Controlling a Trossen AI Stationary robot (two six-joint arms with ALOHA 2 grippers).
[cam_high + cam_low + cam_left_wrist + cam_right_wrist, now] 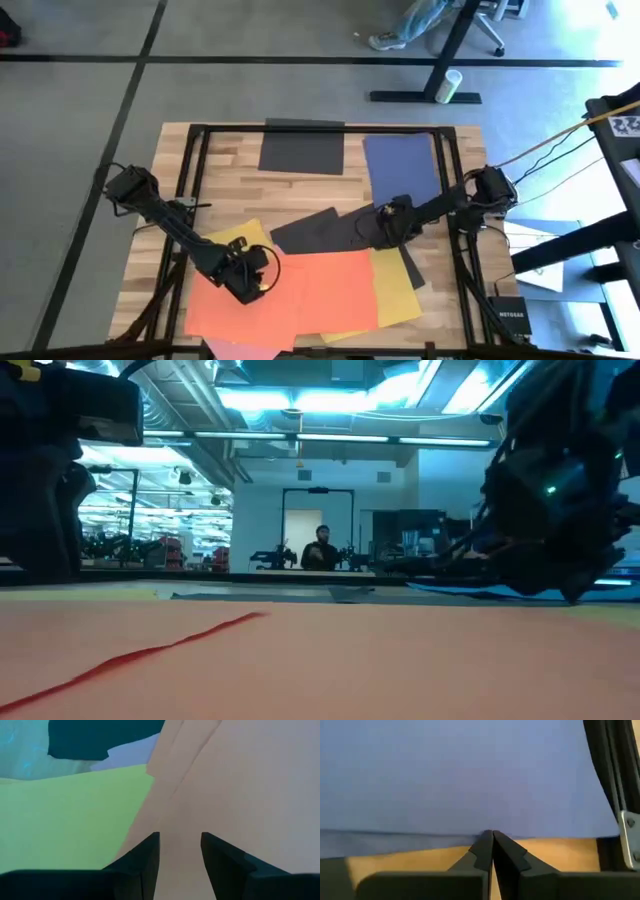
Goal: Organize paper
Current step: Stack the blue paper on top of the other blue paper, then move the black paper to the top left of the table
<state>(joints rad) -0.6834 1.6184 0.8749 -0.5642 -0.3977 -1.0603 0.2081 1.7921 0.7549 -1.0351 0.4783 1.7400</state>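
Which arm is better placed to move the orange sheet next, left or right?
Left, probably. The left gripper hovers open over the orange sheet. The right gripper is shut at the blue sheet.

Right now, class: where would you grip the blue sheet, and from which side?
Grip the blue sheet at its near edge, coming in low from the table's front. It lies flat, so only an edge offers purchase. The right gripper sits shut at that edge already, probably pinching it. The left gripper is open over the orange sheet.

Left hand (180, 851) parted, right hand (493, 851) closed.
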